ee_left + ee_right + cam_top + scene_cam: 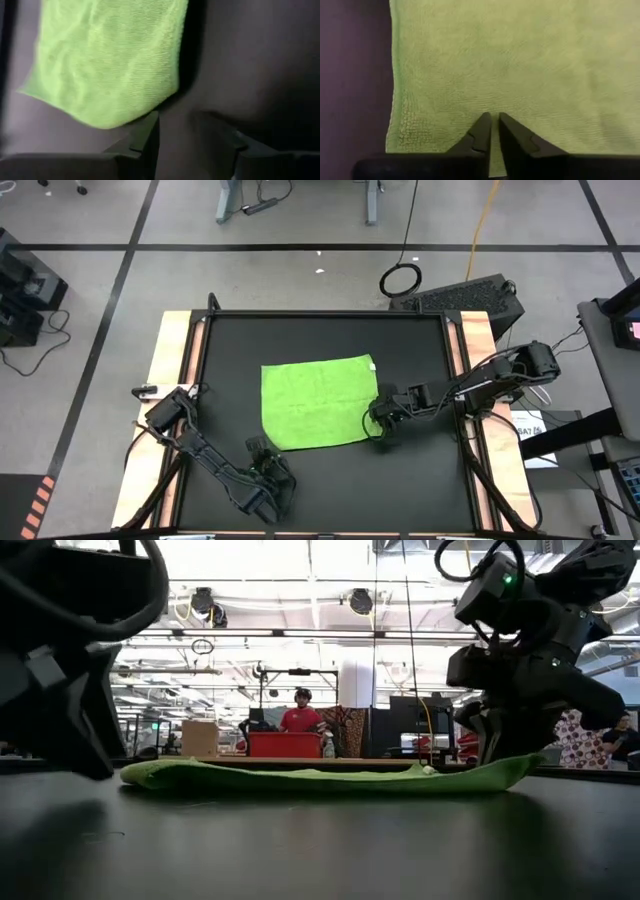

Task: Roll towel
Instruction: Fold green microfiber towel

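The lime-green towel (318, 402) lies spread flat in the middle of the black table. My right gripper (378, 422) is at the towel's right edge, close to its near right corner, with its fingers (492, 120) closed to a thin slit on the cloth. My left gripper (266, 458) is low over the table just beside the towel's near left corner (117, 117). It is open (187, 132) and empty, with bare table between its fingers. In the low view the towel (320, 776) shows as a flat strip. My right gripper has its two fingertips at the towel's right edge (492, 107), with no cloth pinched between them, a short way from the near right corner (392, 145). The fingers come from the table's right side, slanting down. The towel lies on the table, with this end (515, 770) raised slightly.
Wooden strips (172, 380) run along the table's left and right sides. A dark box (470, 298) sits past the far right corner. In the low view, people and a red bin (285, 743) show far behind the table.
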`<state>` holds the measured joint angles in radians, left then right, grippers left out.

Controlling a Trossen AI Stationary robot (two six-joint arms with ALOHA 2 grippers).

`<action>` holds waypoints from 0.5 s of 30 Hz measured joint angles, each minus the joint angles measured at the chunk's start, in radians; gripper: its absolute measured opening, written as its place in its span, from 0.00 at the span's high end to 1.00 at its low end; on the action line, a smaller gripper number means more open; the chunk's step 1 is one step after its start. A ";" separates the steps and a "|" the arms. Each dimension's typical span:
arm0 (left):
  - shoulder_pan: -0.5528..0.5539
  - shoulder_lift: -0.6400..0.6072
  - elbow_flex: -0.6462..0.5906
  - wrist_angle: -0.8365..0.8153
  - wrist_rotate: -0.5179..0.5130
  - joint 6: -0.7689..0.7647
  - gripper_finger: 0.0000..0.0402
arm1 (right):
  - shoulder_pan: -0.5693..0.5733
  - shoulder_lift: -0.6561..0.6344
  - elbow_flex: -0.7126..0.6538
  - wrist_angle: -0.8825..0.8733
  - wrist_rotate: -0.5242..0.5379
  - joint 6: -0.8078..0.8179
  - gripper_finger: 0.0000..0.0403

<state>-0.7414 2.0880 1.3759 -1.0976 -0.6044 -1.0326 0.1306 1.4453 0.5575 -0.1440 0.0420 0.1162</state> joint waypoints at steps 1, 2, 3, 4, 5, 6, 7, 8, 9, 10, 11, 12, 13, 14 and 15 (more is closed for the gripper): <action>0.000 0.000 -0.006 0.035 -0.001 -0.015 0.61 | 0.005 -0.018 0.001 0.002 0.022 -0.006 0.89; 0.000 0.000 -0.011 0.062 -0.004 -0.033 0.58 | 0.008 -0.034 0.003 0.011 0.038 -0.014 0.86; 0.000 0.000 -0.017 0.084 -0.011 -0.053 0.55 | 0.011 -0.048 0.005 0.020 0.056 -0.021 0.83; 0.001 0.000 -0.022 0.099 -0.018 -0.073 0.52 | 0.014 -0.060 0.006 0.021 0.074 -0.029 0.79; 0.003 0.000 -0.025 0.105 -0.027 -0.095 0.50 | 0.017 -0.069 0.006 0.019 0.089 -0.038 0.76; 0.005 -0.001 -0.028 0.105 -0.031 -0.119 0.48 | 0.018 -0.076 0.006 0.024 0.100 -0.050 0.73; 0.009 -0.001 -0.029 0.103 -0.033 -0.141 0.47 | 0.019 -0.082 0.006 0.034 0.110 -0.059 0.70; 0.013 -0.001 -0.029 0.101 -0.037 -0.161 0.47 | 0.019 -0.087 0.006 0.048 0.112 -0.071 0.67; 0.016 -0.001 -0.029 0.101 -0.048 -0.175 0.47 | 0.019 -0.089 0.006 0.058 0.113 -0.083 0.64; 0.021 -0.001 -0.029 0.102 -0.060 -0.186 0.47 | 0.018 -0.088 0.006 0.067 0.114 -0.098 0.62; 0.025 -0.001 -0.029 0.104 -0.076 -0.190 0.47 | 0.014 -0.081 0.006 0.081 0.116 -0.115 0.61; 0.030 -0.001 -0.029 0.106 -0.089 -0.191 0.47 | 0.008 -0.069 0.006 0.099 0.117 -0.131 0.60; 0.036 -0.001 -0.029 0.106 -0.104 -0.193 0.47 | -0.002 -0.056 0.006 0.119 0.118 -0.146 0.59; 0.042 -0.001 -0.029 0.109 -0.114 -0.193 0.47 | -0.012 -0.044 0.006 0.141 0.117 -0.158 0.59; 0.049 0.000 -0.029 0.112 -0.121 -0.192 0.47 | -0.022 -0.027 0.006 0.173 0.116 -0.169 0.59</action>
<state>-0.6928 2.0876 1.3468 -0.9856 -0.7259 -1.2249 0.1085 1.4187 0.5637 0.0293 0.1583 -0.0524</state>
